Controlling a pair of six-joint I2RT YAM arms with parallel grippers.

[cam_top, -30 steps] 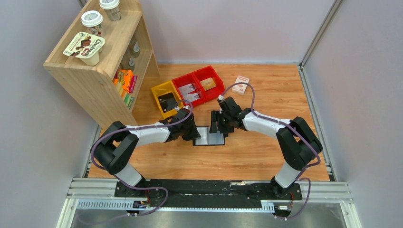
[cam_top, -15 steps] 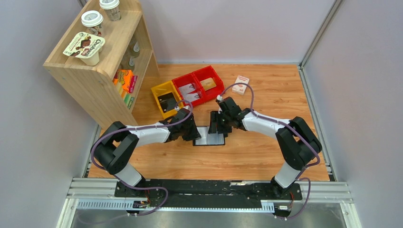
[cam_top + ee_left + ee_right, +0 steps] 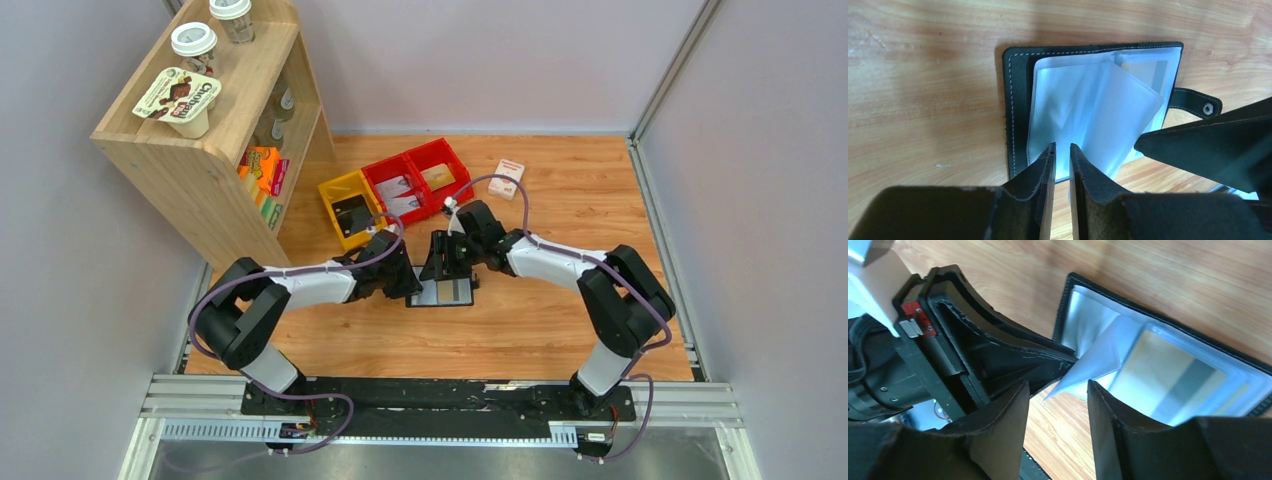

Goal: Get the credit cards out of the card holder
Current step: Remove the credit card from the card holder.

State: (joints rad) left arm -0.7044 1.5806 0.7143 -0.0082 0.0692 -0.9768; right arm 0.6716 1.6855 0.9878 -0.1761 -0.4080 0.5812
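Observation:
The black card holder lies open on the wood between both arms. Its bluish clear sleeves are fanned out and one leaf stands raised. A tan credit card with a grey stripe shows inside a sleeve, also seen from above as the credit card. My left gripper is closed to a thin slit on the sleeves at the holder's near-left edge. My right gripper hangs open over the holder's far side, the raised leaf's corner just ahead of its fingers. The closing tab sticks out to the right.
Two red bins and a yellow bin stand just behind the arms. A white-and-red small box lies to their right. A wooden shelf with cups on top fills the back left.
My right gripper has shifted left over the holder and its jaws have narrowed. A sleeve leaf has been turned, so the tan card now shows. The left gripper has stayed put.

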